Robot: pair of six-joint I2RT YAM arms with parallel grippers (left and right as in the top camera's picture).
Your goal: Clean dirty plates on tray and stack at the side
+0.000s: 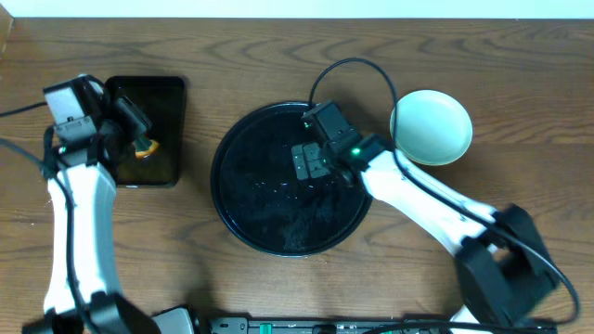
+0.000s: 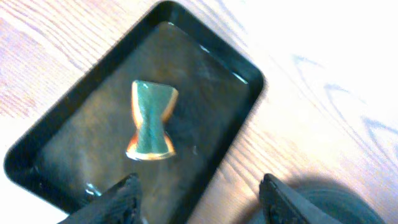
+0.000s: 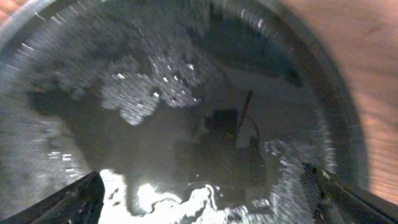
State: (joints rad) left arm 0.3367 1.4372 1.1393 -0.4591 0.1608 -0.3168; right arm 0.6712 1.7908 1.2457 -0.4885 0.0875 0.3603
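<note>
Overhead and wrist views of a two-arm station on a brown wood-grain worktop (image 1: 278, 56).

(a) The large round black tray with a low rim (image 1: 260, 218) lies at the centre of the worktop. Its floor is glossy and streaked with bright glints, and no plate rests on it.

(b) The small round plates (image 1: 431, 126) sit on the worktop just beside the tray's upper right rim. The top one is pale mint. How many lie beneath it cannot be told from above.

(c) The right gripper (image 1: 311, 165) hangs over the middle of the round tray. Its jaws are spread wide, with nothing between them.

(d) The left gripper (image 2: 202, 199) hangs over the left edge of a smaller rectangular black tray (image 2: 249, 71). Its fingers (image 2: 127, 199) are parted and empty.

(e) A green-topped, orange-sided sponge (image 2: 151, 121), pinched at the waist, lies on that tray's floor, apart from the fingers.
</note>
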